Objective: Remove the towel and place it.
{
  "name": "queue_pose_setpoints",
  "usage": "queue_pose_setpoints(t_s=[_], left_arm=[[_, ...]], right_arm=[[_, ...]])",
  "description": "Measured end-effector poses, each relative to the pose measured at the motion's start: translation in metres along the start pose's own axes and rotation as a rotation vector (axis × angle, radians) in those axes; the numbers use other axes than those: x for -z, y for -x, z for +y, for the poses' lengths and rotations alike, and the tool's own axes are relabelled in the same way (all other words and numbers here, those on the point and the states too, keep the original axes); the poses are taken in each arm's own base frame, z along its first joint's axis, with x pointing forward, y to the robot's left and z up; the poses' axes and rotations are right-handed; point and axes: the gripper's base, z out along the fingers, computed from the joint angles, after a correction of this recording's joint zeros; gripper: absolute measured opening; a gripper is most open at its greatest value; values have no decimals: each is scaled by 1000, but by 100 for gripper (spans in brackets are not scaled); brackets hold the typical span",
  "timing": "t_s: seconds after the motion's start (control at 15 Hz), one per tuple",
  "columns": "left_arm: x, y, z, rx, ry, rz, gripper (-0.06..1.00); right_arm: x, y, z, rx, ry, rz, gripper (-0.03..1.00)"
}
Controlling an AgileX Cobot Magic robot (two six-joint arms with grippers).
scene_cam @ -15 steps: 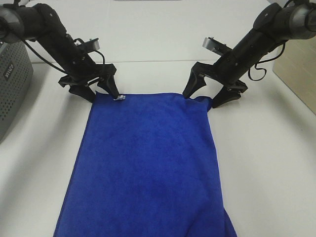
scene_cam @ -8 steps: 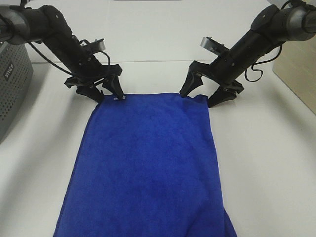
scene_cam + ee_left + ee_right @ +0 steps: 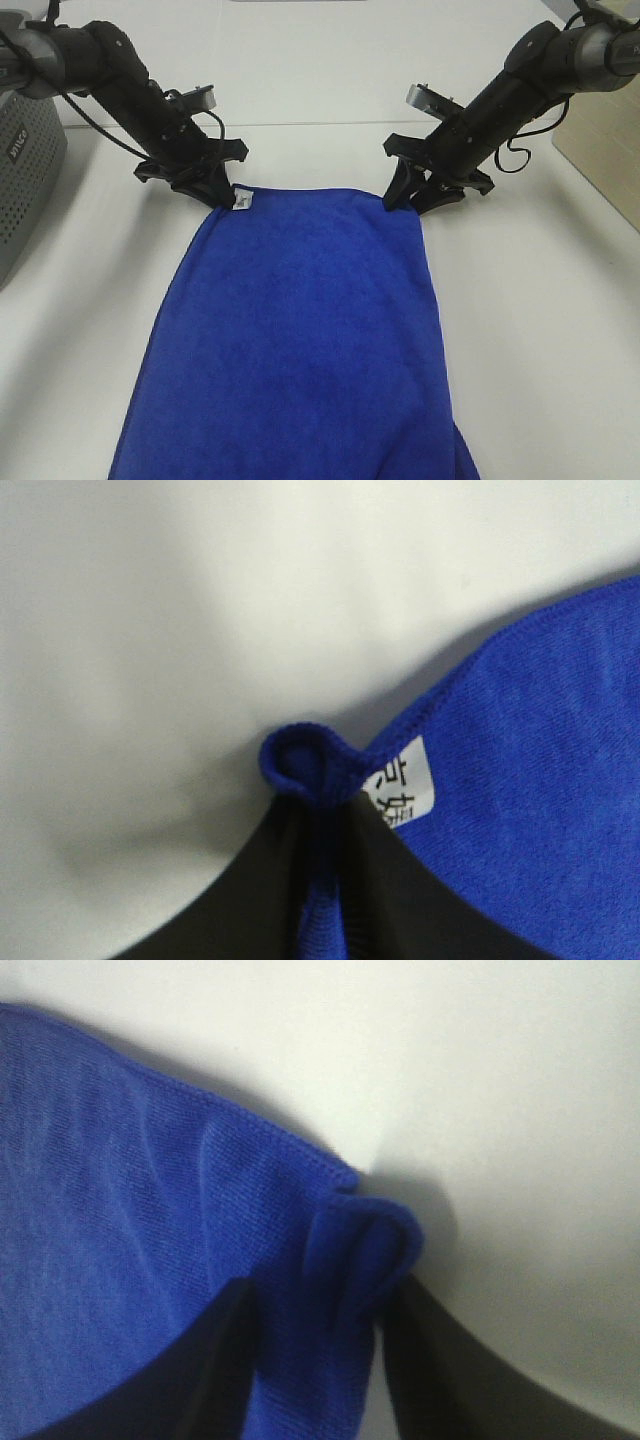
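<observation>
My left gripper (image 3: 222, 196) is pinched tight on the far left corner of the towel (image 3: 300, 340), bunching the hem beside its white tag (image 3: 242, 199). My right gripper (image 3: 412, 199) is closing on the far right corner, a fold of cloth between its fingers (image 3: 215, 1360). The towel lies flat on the white bench (image 3: 540, 330), running off its near edge. Bare bench lies on both sides; a grey basket (image 3: 25, 170) stands at the left edge.

Plush cloth towel (image 3: 300, 340) — matt table (image 3: 540, 320)
</observation>
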Motion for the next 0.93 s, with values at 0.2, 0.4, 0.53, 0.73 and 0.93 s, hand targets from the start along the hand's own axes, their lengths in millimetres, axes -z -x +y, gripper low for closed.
queue_pose_setpoints(t_s=[0.2, 0.4, 0.53, 0.73, 0.93], left_arm=[[0, 0, 1, -32, 5, -3, 1], [0, 0, 1, -43, 10, -2, 1], [-1, 0, 1, -55, 10, -3, 1], [-1, 1, 1, -75, 15, -12, 1], [5, 10, 2, -112, 68, -82, 1]], right_arm=[[-3, 1, -3, 27, -12, -18, 10], [-4, 1, -3, 77, -12, -19, 2], [-4, 1, -3, 97, -12, -19, 2], [-2, 1, -3, 189, -16, -22, 2], [7, 19, 2, 299, -86, -104, 2]])
